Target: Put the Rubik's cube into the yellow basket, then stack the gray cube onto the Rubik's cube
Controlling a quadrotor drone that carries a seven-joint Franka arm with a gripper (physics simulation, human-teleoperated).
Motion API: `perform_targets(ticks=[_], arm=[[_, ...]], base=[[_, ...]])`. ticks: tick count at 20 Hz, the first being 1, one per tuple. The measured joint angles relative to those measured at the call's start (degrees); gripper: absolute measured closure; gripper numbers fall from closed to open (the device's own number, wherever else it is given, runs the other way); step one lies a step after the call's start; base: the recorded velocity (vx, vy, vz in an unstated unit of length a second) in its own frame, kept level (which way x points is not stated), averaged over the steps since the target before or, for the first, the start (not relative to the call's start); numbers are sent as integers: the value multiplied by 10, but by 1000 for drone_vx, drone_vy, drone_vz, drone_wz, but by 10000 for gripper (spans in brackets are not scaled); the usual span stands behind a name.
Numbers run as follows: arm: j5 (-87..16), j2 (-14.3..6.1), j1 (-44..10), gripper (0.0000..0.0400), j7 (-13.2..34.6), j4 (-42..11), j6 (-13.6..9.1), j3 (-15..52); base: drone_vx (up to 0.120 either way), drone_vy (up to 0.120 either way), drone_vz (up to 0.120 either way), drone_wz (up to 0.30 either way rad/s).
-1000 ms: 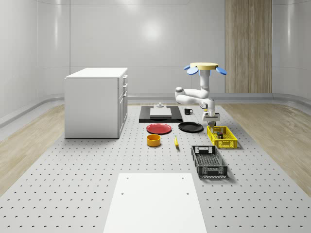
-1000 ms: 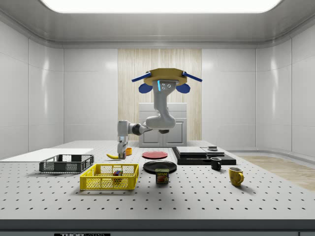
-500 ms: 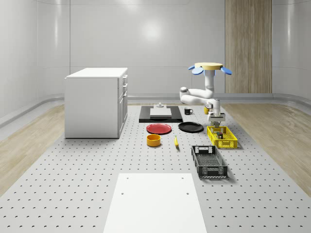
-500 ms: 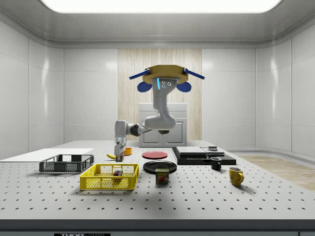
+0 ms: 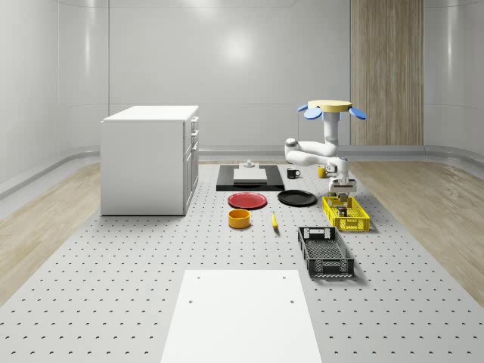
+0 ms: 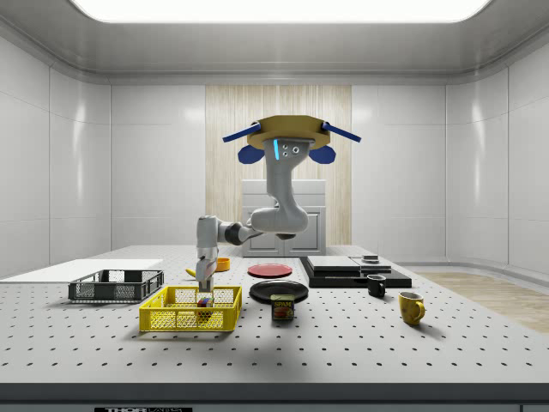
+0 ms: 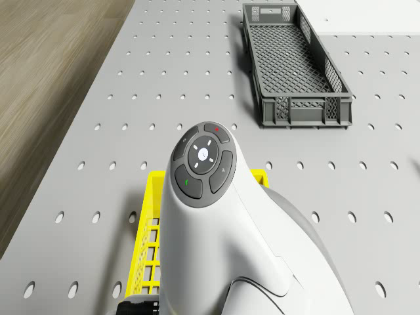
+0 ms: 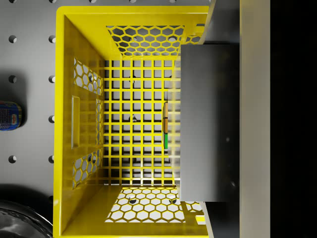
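The pale, hole-dotted tabletop [image 5: 151, 287] carries one blocky white cabinet [image 5: 147, 162]. The drone [image 5: 330, 106], a flat yellow disc with blue rotors, hovers above the tabletop just beside the yellow basket [image 8: 81, 114]. Its glossy white arm [image 6: 257, 227] bends down toward the side view's left.

There are two crates. One is a long black mesh crate [image 7: 295, 65]. The other is the yellow basket, with honeycomb-pierced walls and a square-grid floor.

There are two round plates, a black plate [image 5: 296, 198] and a red plate [image 5: 247, 200].

The hand [image 6: 204, 290] points straight down over the basket, level with its rim. Its fingers, spread wide, grip the gray cube [image 8: 208, 124], a plain, matte, flat-sided block. In the wrist view the gray cube lies over the Rubik's cube [image 6: 204, 302], leaving an orange and green sliver uncovered. The Rubik's cube rests on the basket floor, directly under the hand. I cannot tell whether the two cubes touch.

Smaller things stand well apart from the basket:
- one orange bowl [image 5: 239, 218]
- one labelled can [image 6: 283, 307]
- two mugs, a yellow mug [image 6: 411, 307] and a black mug [image 6: 376, 286]
- one banana [image 5: 274, 221]
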Motion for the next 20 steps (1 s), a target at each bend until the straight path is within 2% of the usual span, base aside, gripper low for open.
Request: perform_targets(ticks=[16, 17, 20], arm=[[-51, -1, 7, 149, -15, 13, 20, -54], [-53, -1, 7, 138, -16, 14, 20, -56], [-57, 0, 8, 65, -17, 15, 21, -60]], base=[[0, 0, 0, 0], [0, 0, 0, 0], [0, 0, 0, 0]])
